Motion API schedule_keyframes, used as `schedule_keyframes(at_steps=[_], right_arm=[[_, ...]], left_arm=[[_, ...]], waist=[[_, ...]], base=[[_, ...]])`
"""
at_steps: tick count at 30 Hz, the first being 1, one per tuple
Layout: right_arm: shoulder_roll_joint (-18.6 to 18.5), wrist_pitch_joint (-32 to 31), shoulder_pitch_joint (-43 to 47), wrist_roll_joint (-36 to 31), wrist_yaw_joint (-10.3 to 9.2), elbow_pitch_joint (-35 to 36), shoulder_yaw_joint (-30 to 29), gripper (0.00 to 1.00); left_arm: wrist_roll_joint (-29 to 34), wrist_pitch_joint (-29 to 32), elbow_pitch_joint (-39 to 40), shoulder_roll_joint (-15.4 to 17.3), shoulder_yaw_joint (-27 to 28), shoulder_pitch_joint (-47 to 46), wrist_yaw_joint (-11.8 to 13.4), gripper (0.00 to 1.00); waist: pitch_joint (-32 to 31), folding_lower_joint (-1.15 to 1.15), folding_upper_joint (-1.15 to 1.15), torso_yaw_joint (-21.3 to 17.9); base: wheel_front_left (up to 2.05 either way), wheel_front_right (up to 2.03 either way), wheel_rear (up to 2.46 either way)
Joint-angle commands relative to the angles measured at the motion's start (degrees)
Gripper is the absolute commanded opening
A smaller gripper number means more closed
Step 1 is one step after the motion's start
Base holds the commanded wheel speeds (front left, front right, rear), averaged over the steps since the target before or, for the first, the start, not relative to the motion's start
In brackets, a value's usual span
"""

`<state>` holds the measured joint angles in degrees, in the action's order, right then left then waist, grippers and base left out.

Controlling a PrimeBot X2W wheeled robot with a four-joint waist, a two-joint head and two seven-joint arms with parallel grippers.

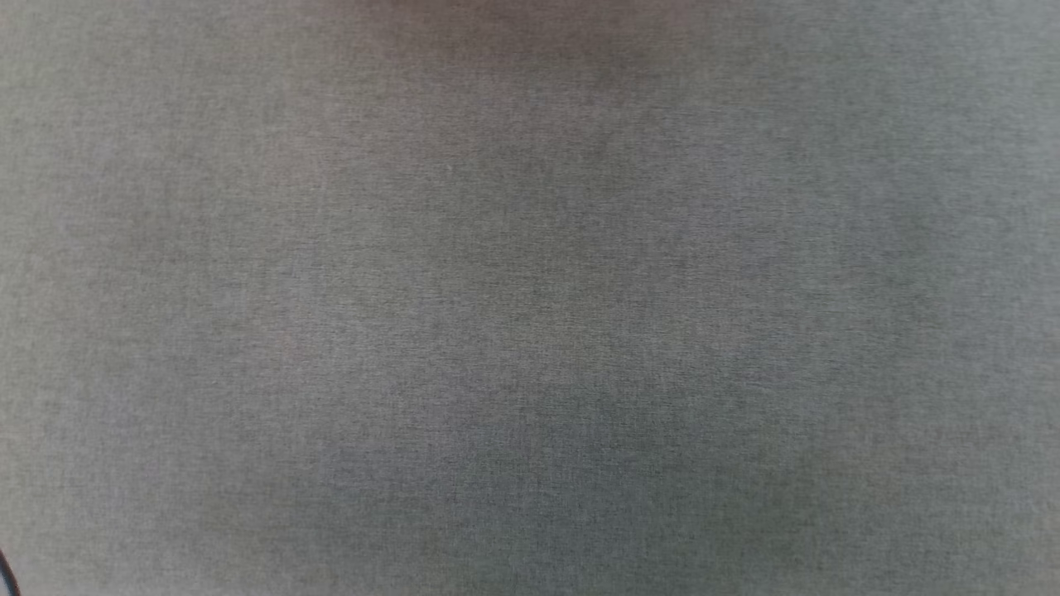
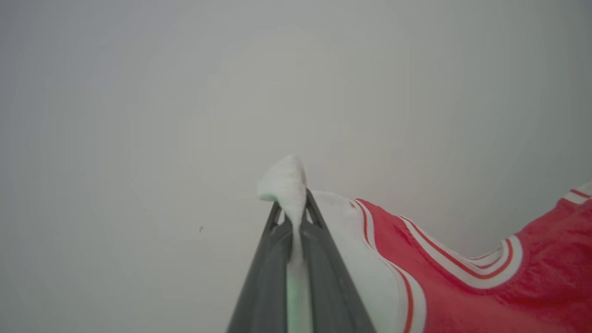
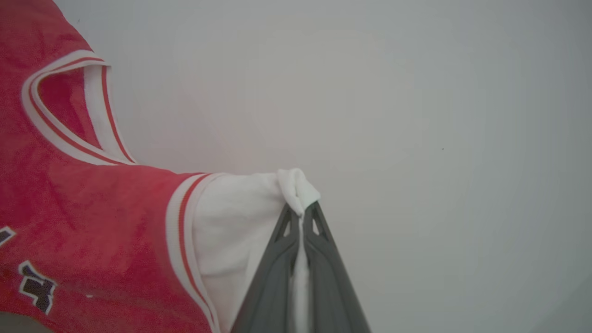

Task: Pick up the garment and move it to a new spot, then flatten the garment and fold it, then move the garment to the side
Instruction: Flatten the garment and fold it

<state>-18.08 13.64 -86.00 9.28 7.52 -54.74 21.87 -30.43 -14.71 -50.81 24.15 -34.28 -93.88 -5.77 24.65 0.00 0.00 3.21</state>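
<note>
Grey woven cloth (image 1: 530, 298) spreads under my head view, with a dark cable (image 1: 7, 571) at its lower-left corner. My left gripper (image 2: 293, 208) is clamped on a white fold of the garment (image 2: 462, 296); its red body trails to that view's right. My right gripper (image 3: 301, 210) pinches another white fold; the jersey spreads left, showing black white-edged letters (image 3: 37, 286). Plain pale grey lies open beyond both.

— What does the head view look down on?
— A grey woven cloth surface (image 1: 530, 298), softly lit with faint shadows, and a thin dark line (image 1: 7, 573) at its lower left corner.
— And from the wrists?
— A plain pale grey backdrop (image 2: 138, 92), blurred.
</note>
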Motion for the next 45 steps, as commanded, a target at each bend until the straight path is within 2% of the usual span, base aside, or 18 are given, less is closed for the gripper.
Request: schedule_keyframes(at_steps=[1, 6, 10, 12, 15, 17, 24, 28, 33, 37, 40, 45], right_arm=[[0.3, -0.4, 2.2, 1.3, -0.06, -1.7, 1.4, 0.0], [0.8, -3.3, 7.9, 8.0, -0.06, -3.1, 5.5, 0.0], [-0.7, -7.2, 13.1, 14.9, -0.06, -0.5, 9.5, 0.0], [-2.2, -9.2, 15.7, 18.2, -0.06, 2.2, 11.6, 0.0], [-5.0, -11.2, 20.0, 22.4, -0.06, 6.9, 13.5, 0.0], [-5.5, -11.7, 21.6, 23.7, -0.06, 8.8, 14.2, 0.0], [-13.0, -14.2, 33.9, 29.3, -0.06, 23.7, 16.5, 0.0], [-17.8, -15.3, 41.2, 29.7, -0.06, 32.6, 17.2, 0.0], [-22.7, -16.9, 49.9, 29.1, -0.06, 41.6, 17.1, 0.0], [-25.7, -18.8, 56.5, 29.8, -0.06, 46.6, 16.6, 0.0], [-27.2, -21.1, 61.1, 30.9, -0.06, 48.9, 16.6, 0.0], [-28.8, -25.8, 66.6, 33.6, -0.06, 52.1, 17.2, 0.0]], left_arm=[[-0.1, -0.4, -0.9, 0.2, -0.4, 3.3, -0.6, 0.0], [-3.6, 0.3, -3.6, -0.3, -1.0, 10.6, -1.4, 0.0], [-8.3, 6.4, -3.6, -0.9, -2.8, 15.9, -1.7, 0.0], [-11.5, 10.7, -1.4, -0.1, -4.8, 19.2, -1.7, 0.0], [-16.8, 16.6, 4.0, 2.3, -6.9, 23.9, -1.7, 0.0], [-18.9, 18.5, 5.9, 3.3, -7.3, 25.4, -1.7, 0.0], [-29.5, 28.8, 20.1, 11.3, -8.0, 38.6, -1.5, 0.0], [-32.9, 32.4, 29.7, 16.0, -7.7, 46.9, 1.6, 0.0], [-35.9, 36.0, 41.3, 22.2, -8.9, 57.5, 7.6, 0.0], [-37.1, 37.2, 47.2, 25.6, -9.9, 65.0, 12.4, 0.0], [-38.2, 38.0, 49.3, 26.7, -10.9, 69.1, 15.2, 0.0], [-39.1, 38.8, 50.0, 27.5, -12.6, 73.7, 18.0, 0.0]], waist=[[0.2, 0.0, 0.0, 0.6], [-0.8, 0.0, 0.0, 1.1], [-2.5, 0.0, 0.0, 1.3], [-3.4, 0.0, 0.0, 1.3], [-4.7, 0.0, 0.0, 1.2], [-5.1, 0.0, 0.0, 1.2], [-8.0, 0.0, 0.0, 0.7], [-9.1, 0.0, 0.0, 0.4], [-9.8, 0.0, 0.0, 0.0], [-10.4, 0.0, 0.0, 0.0], [-10.8, 0.0, 0.0, 0.0], [-11.1, 0.0, 0.0, -0.3]], base=[[0.0, 0.0, 0.0], [0.0, 0.0, 0.0], [0.0, 0.0, 0.0], [0.0, 0.0, 0.0], [0.0, 0.0, 0.0], [0.0, 0.0, 0.0], [0.0, 0.0, 0.0], [0.0, 0.0, 0.0], [0.0, 0.0, 0.0], [0.0, 0.0, 0.0], [0.0, 0.0, 0.0], [0.0, 0.0, 0.0]])
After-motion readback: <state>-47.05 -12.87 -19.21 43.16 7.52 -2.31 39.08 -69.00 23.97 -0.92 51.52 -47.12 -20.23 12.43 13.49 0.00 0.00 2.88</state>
